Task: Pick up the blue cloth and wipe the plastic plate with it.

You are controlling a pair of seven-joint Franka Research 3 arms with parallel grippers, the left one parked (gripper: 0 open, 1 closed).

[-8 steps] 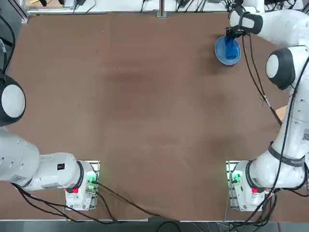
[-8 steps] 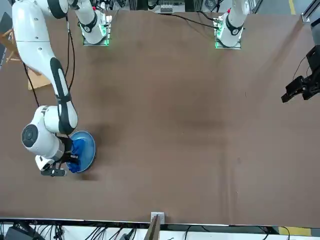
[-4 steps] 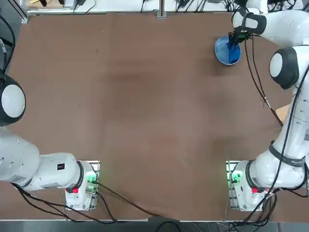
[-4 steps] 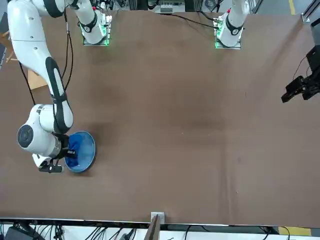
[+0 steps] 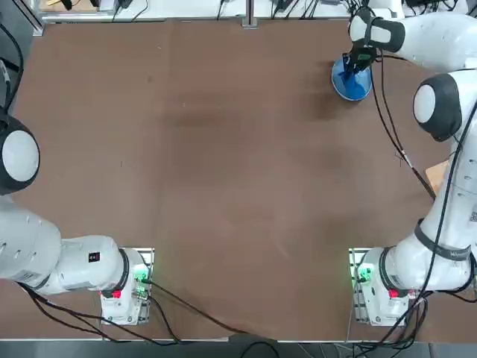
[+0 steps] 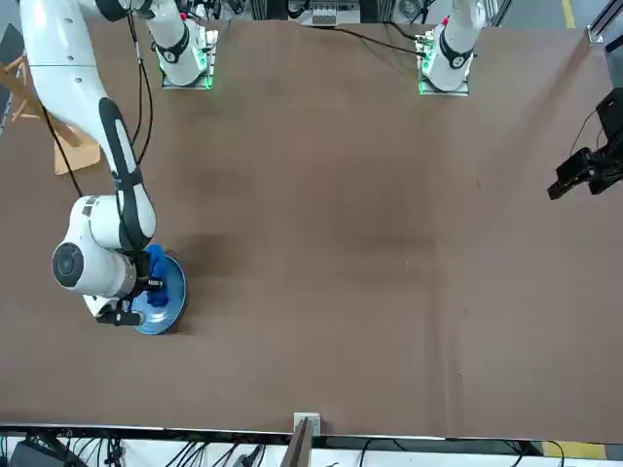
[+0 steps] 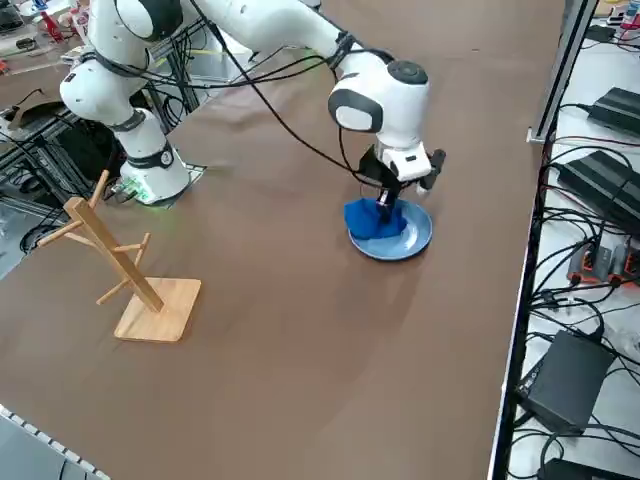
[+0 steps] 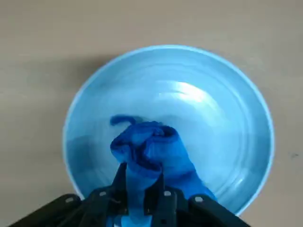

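Two fingers (image 8: 124, 182) of the right gripper (image 8: 139, 187) are clamped tight on a fold of the blue cloth (image 8: 149, 153), with the fabric pinched between them and bunching out beyond the tips. The gripper points down over the plastic plate (image 8: 227, 118), and the free part of the cloth lies on the plate's surface, covering the portion nearest the fingers; the rest of the plate's glossy face is bare and shows a bright reflection.

From the right side, the right gripper (image 7: 385, 207) stands upright above the plastic plate (image 7: 412, 238), with the blue cloth (image 7: 366, 220) heaped on the plate's side that faces the robot's base and reaching its rim. The overhead camera shows the right gripper (image 5: 356, 63) above the blue cloth (image 5: 352, 77), which sits on the plastic plate (image 5: 350, 91).

The plate rests flat on the brown table (image 5: 223, 171), near the table's far edge, ahead of the right arm's base. From the front, the right gripper (image 6: 148, 282) is beside the blue cloth (image 6: 156, 263) on the plastic plate (image 6: 167, 302).

A wooden rack (image 7: 130, 270) stands upright on the table, well apart from the plate, toward the robot's right edge.
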